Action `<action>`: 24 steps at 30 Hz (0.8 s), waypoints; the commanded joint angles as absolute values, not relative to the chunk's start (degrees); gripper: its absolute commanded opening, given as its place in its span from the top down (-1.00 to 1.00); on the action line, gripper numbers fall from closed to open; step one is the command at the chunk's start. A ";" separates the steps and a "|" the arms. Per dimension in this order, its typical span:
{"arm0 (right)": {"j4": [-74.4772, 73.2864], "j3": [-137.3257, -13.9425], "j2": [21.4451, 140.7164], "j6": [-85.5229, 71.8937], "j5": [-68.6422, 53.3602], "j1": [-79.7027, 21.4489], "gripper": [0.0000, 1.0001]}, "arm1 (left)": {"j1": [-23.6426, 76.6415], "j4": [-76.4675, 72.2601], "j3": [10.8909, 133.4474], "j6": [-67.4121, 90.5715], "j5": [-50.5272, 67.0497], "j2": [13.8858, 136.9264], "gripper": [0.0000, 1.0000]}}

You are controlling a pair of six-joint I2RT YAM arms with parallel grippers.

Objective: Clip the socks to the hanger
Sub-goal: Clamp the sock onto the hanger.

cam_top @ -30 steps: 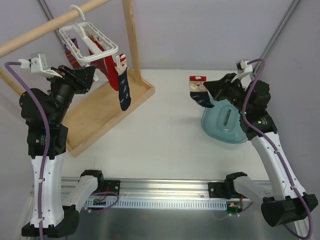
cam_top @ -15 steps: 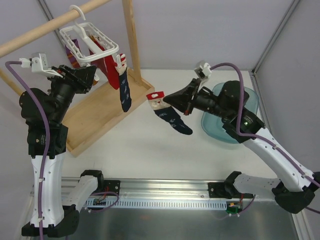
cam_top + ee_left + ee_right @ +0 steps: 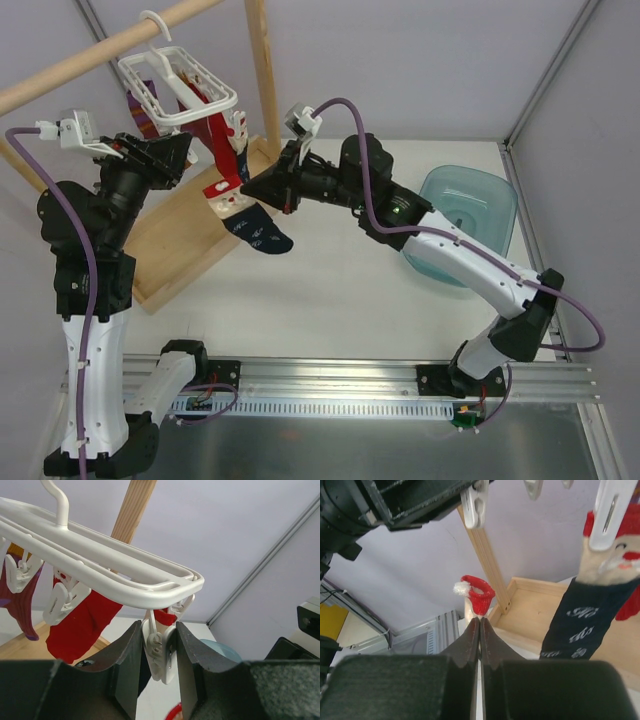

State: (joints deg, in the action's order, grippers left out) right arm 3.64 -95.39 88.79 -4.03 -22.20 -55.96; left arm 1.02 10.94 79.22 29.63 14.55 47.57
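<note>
— Where do we stand with the right end effector (image 3: 479, 622)?

— We see it closed tight on the red cuff of one navy sock (image 3: 258, 232). The sock dangles from it above the desk (image 3: 340, 290), near the edge of the wooden tray (image 3: 190, 250).

— And the left end effector (image 3: 158, 635)?

— We find it pinched on a white clip (image 3: 160, 655) hanging at a corner of the hanger (image 3: 125, 587), which hooks over the wooden rod (image 3: 100, 50).

— The other navy sock (image 3: 572, 625)?

— We see it already clipped to the hanger by its cuff, beside a red sock (image 3: 80, 625). The blue basin (image 3: 480, 200) sits well apart, on the right.
</note>
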 commanded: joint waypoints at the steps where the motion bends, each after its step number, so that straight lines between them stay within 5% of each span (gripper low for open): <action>1: 9.93 -102.03 90.96 -4.83 -21.62 -56.34 0.99 | 0.88 8.00 79.28 30.32 15.56 46.41 0.88; 24: 14.94 -110.04 99.23 -8.88 -21.97 -56.34 0.99 | 1.76 6.42 78.22 24.17 17.23 45.17 0.89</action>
State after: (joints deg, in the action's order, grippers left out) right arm 10.07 -106.83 99.77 -7.66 -20.47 -56.23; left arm 1.15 10.09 78.04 26.81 15.00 46.04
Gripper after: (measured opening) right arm 0.013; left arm 0.298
